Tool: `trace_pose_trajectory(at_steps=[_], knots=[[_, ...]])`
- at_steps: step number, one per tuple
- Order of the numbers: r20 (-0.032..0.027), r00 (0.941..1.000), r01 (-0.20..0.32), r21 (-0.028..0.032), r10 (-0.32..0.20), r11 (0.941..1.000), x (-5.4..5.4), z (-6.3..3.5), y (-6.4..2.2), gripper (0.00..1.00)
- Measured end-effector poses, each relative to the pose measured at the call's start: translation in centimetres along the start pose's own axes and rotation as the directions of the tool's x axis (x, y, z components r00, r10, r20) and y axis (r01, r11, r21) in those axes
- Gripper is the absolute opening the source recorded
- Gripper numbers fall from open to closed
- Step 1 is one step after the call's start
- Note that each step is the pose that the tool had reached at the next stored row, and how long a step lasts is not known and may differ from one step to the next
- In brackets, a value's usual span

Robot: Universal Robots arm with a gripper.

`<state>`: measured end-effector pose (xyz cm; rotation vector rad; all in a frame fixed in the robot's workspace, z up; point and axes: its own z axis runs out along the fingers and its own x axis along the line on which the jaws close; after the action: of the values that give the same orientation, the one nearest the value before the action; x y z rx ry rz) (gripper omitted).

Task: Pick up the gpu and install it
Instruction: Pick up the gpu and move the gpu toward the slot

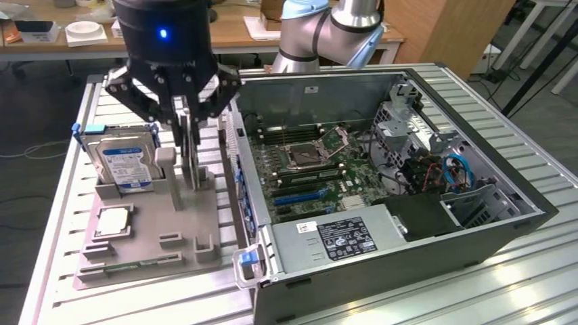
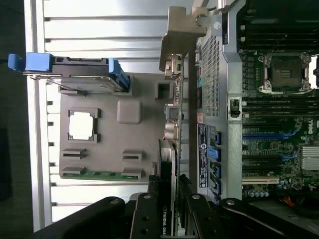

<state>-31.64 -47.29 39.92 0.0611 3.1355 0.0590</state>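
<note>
- hard drive (image 1: 124, 162) with blue rails, upright in the gray holder (image 1: 181, 227), at 9 o'clock of the gripper in the exterior view; well apart from the card
- square processor chip (image 1: 112, 222) flat in its pocket, at 7 o'clock of the gripper
- green memory stick (image 1: 135, 266) lies along the holder's near edge, at 6-7 o'clock
- gray post (image 1: 168, 169) stands just beside the card, at its 9 o'clock
- gripper (image 1: 188, 139) clenched on the gpu (image 1: 194, 169), fingers on both faces; wrist view shows the same pinch (image 2: 169, 186)
- gpu (image 2: 167, 159) upright, edge-on, above the holder's slot; cannot tell if its lower edge touches it
- open computer case (image 1: 532, 203) just beside the holder at 3 o'clock; its side wall stands between card and motherboard (image 1: 307, 162)
- blue latch (image 1: 248, 261) on that wall, at 5 o'clock
- power supply (image 1: 348, 237) at 4 o'clock, inside the case
- cables (image 1: 451, 169) farthest to the exterior view's right
</note>
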Motion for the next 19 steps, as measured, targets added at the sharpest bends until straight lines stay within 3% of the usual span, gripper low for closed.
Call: trace_pose_trajectory(at_steps=[8, 14, 19], knots=[[-0.0011, 1.0000, 0.000, 0.0021, 0.000, 1.0000, 0.0, -3.54, 0.13, 0.26], [-0.0011, 1.0000, 0.000, 0.0019, 0.000, 1.0000, -0.2, -3.51, 0.14, 0.26], [-0.0010, 1.0000, 0.000, 0.0018, 0.000, 1.0000, -2.2, -3.25, 0.17, 0.26]])
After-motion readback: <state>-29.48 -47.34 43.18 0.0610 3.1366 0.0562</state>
